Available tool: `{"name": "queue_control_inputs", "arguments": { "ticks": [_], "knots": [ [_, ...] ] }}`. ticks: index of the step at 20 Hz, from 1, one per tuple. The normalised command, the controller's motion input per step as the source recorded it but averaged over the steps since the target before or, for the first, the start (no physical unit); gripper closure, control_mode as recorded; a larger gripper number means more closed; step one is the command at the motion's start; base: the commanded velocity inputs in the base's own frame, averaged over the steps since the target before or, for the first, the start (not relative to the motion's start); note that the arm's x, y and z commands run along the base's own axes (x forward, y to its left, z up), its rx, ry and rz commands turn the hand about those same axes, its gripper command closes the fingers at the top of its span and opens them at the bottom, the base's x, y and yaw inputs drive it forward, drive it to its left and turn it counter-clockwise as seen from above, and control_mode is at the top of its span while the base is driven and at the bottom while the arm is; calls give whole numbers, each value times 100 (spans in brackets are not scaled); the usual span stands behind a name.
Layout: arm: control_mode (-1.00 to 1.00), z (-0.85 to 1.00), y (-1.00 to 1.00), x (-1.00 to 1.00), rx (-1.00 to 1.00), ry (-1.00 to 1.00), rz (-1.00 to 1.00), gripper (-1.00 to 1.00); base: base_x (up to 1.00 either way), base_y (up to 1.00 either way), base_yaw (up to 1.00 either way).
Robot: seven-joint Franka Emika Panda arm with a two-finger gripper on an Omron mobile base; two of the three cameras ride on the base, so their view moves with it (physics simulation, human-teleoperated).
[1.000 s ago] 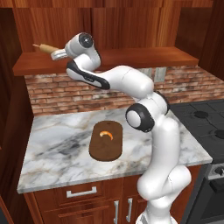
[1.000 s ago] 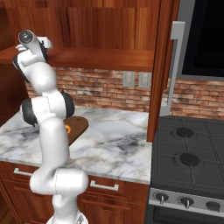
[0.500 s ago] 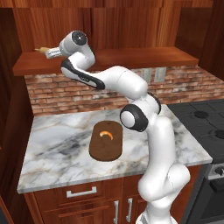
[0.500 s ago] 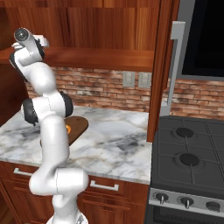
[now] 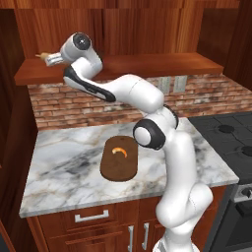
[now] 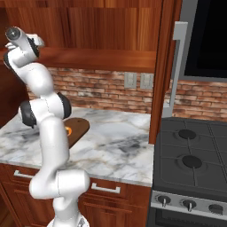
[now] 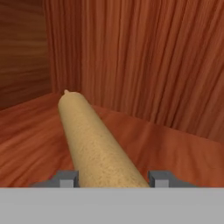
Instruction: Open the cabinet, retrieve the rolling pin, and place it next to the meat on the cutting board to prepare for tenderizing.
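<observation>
The cabinet stands open, its door swung out to the right. On its shelf at the left lies the rolling pin, tan, with one peg end poking out beyond my hand. My gripper reaches into the cabinet and is shut on the pin, one fingertip pressed to each side. From the left base view the gripper sits at the shelf's left end. Below on the counter lies the dark cutting board with the small orange meat on its far half. The board is partly behind my arm.
A white marble counter runs under the shelf, backed by brick with outlets. A black stove sits to the right. Drawers with silver handles are below. The open door's bar handle hangs near the stove.
The arm has swung left, further into the cabinet, with the rolling pin already between the jaws.
</observation>
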Motion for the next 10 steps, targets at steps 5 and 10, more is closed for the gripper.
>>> {"name": "queue_control_inputs", "arguments": {
  "ticks": [5,10],
  "knots": [
    [-100,0,7,-51,0,-13,0,100,0,0,0],
    [-100,0,1,-77,2,-15,0,100,0,0,0]
  ]
}}
